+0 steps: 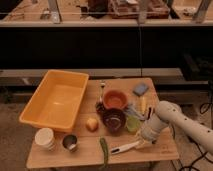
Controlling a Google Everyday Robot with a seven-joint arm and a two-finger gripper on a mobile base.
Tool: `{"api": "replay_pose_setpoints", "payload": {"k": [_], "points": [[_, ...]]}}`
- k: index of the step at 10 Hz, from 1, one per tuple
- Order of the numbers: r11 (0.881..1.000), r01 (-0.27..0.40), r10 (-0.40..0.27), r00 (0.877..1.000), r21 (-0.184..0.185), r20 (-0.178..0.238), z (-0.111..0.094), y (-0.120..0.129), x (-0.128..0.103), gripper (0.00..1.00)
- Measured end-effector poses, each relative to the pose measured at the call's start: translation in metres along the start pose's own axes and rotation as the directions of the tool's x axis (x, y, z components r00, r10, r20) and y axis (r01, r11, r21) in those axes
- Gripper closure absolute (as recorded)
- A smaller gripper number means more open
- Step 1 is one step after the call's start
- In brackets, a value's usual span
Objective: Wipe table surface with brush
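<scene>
The table surface (90, 150) is a light tan wooden top crowded with items. The brush (125, 147), long, slim and white, lies near the front edge, angled up to the right. My gripper (144, 138), on the white arm (172, 117) coming in from the right, is low over the brush's right end, and that end is hidden under it. A green vegetable (104, 151) lies just left of the brush.
An orange-yellow tub (56, 99) fills the left of the table. Near the gripper are a dark bowl (114, 120), an orange bowl (115, 99), a green cup (132, 124), a blue sponge (141, 89), and a yellow fruit (92, 124); a white cup (45, 138) and a metal cup (70, 142) are at the front left of the table.
</scene>
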Motion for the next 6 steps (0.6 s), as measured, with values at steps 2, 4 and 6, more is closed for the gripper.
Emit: {"api": "replay_pose_setpoints", "payload": {"k": [2,4,6], "points": [[0.999,0.022,-0.021,1.000,-0.027,0.006,0.011,0.019,-0.004,1.00],[0.999,0.017,-0.017,1.000,-0.045,0.013,0.018,0.039,0.003,1.00],[0.999,-0.013,0.014,0.999,-0.043,0.029,0.013,0.049,0.018,1.00]]}}
